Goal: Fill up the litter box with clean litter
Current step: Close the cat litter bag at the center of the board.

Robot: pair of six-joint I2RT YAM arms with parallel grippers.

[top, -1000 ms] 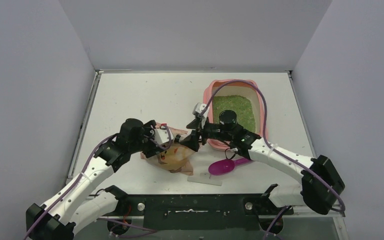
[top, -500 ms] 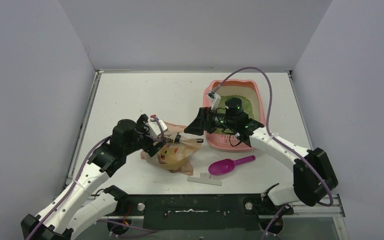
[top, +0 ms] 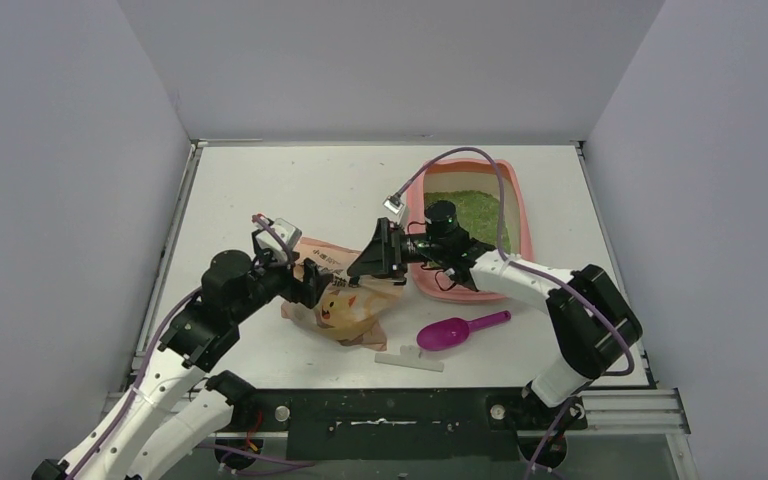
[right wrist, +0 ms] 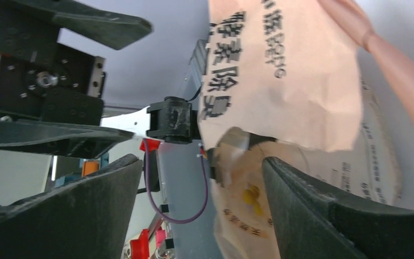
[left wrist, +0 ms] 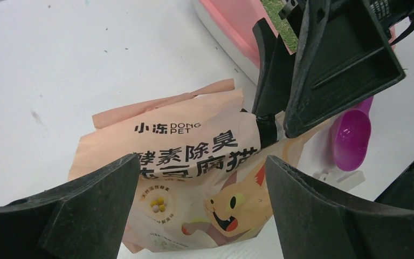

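Observation:
The pink litter box [top: 520,215] stands at the back right with a bed of green litter [top: 475,210] in it. Its near corner [left wrist: 232,27] and a sliver of litter [left wrist: 280,21] show in the left wrist view. A peach litter bag [top: 348,305] with a cartoon cat rests on the table, its top end raised, left of the box. My left gripper [top: 312,283] hovers open at the bag's left side, the bag [left wrist: 194,162] showing below its spread jaws [left wrist: 202,167]. My right gripper [top: 368,258] hangs open over the bag's far end, with the bag's torn top [right wrist: 280,70] just beyond its jaws [right wrist: 200,162].
A magenta scoop [top: 455,330] lies in front of the litter box, right of the bag, and shows too as the scoop [left wrist: 350,137] in the left wrist view. A small white strip [top: 410,358] lies near the table's front edge. The two grippers are close together over the bag.
Both grippers have opened wider. The left gripper rose; the right gripper turned toward the bag's top. The bag stayed put.

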